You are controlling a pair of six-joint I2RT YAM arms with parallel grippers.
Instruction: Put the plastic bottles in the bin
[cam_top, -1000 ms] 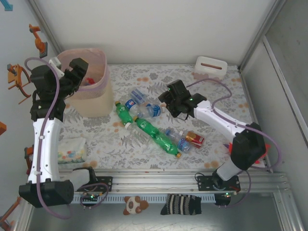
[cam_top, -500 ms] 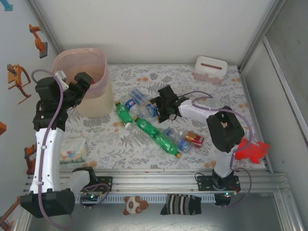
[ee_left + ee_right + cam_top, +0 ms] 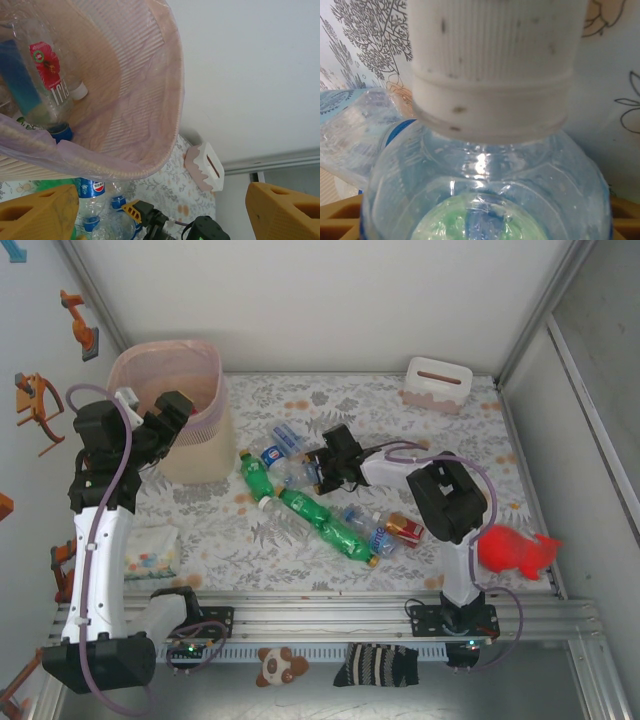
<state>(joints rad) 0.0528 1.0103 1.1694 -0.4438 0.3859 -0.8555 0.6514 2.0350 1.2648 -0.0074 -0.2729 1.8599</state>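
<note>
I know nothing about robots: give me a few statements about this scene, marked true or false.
1. The beige perforated bin holds a clear plastic bottle with a red label. True.
2. The left hand grips a bottle. False: it is open and empty, beside the bin's rim.
3. The right hand is at the pile of plastic bottles on the table. True.
4. The white slotted box sits inside the bin. False: it stands at the table's far right.
</note>
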